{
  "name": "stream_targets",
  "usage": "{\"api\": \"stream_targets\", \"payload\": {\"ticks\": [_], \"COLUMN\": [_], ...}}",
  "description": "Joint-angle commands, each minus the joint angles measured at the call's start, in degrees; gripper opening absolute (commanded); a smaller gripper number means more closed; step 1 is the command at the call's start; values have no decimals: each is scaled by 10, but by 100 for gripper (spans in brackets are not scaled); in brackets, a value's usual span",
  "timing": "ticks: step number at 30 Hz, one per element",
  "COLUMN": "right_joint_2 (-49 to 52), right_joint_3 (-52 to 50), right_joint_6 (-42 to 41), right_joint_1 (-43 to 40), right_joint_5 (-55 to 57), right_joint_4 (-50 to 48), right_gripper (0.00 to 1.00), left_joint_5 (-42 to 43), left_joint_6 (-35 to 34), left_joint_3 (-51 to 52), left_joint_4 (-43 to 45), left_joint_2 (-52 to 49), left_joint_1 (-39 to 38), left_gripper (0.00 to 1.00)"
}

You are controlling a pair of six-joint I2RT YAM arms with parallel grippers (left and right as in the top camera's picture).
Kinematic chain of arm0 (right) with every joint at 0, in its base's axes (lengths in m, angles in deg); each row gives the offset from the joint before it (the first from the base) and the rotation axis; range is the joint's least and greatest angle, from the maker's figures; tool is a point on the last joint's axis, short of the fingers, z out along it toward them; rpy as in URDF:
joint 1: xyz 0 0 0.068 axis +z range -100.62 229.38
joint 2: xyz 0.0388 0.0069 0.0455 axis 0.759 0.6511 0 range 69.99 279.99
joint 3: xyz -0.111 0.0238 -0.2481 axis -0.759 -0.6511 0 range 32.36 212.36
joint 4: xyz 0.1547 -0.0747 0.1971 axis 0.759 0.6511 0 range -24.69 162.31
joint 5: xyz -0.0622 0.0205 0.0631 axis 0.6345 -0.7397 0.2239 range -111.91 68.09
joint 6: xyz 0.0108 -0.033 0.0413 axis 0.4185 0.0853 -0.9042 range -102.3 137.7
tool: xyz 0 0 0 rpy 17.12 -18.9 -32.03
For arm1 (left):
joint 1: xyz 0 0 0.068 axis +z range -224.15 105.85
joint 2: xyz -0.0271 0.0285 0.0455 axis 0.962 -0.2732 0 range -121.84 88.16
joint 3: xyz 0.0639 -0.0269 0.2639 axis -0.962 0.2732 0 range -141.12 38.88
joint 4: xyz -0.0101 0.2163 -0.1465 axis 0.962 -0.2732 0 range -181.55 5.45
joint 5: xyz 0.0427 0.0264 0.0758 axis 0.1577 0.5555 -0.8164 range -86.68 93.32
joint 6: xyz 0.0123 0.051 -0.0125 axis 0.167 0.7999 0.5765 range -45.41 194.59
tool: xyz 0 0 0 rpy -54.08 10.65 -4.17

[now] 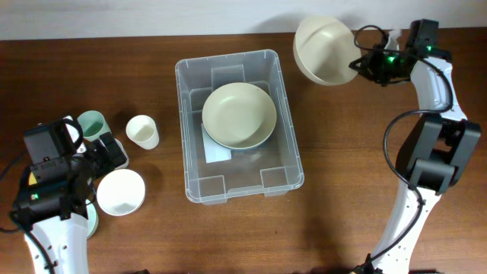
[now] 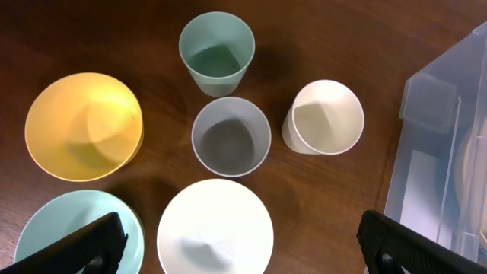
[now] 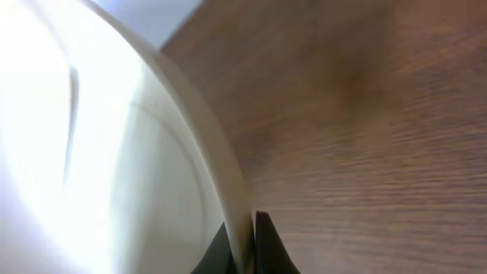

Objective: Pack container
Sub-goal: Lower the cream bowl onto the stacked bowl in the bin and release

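Observation:
The clear container [image 1: 190,122] stands mid-table with a pale green bowl [image 1: 239,115] inside; its corner shows in the left wrist view [image 2: 445,129]. My right gripper [image 1: 356,64] is shut on the rim of a cream bowl [image 1: 323,49], held tilted above the table right of the container's far corner; the rim sits between the fingers [image 3: 245,243] in the right wrist view. My left gripper [image 2: 243,247] is open and empty above a white bowl [image 2: 215,228], which also shows in the overhead view [image 1: 120,192].
Left of the container stand a cream cup [image 1: 142,132], a grey cup [image 2: 230,136], a mint cup [image 2: 216,50], a yellow bowl [image 2: 82,124] and a mint bowl [image 2: 61,228]. Bare wood lies right of the container.

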State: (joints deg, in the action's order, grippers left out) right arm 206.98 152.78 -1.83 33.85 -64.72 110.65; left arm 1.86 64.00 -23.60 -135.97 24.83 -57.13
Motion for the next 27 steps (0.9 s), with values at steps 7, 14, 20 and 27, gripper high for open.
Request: {"api": "stream_targets", "payload": {"ticks": [7, 14, 20, 27], "right_joint_2": [-204, -243, -211, -153], "right_joint_3": [6, 5, 4, 4], "right_joint_6": [93, 182, 183, 183], "right_joint_1": [55, 208, 336, 348], "right_joint_5": [31, 165, 328, 341], "right_joint_4": [113, 218, 205, 183], "right_gripper": [4, 4, 4, 4], "left_joint_5": [6, 6, 6, 6], "left_joint_6": [-7, -7, -7, -7], "left_joint_3": [-10, -10, -10, -10], "left_joint_4": [2, 2, 2, 4], "left_joint_2": [2, 2, 2, 2], "left_joint_1": [3, 3, 3, 3], "left_gripper": [99, 99, 99, 99]}}
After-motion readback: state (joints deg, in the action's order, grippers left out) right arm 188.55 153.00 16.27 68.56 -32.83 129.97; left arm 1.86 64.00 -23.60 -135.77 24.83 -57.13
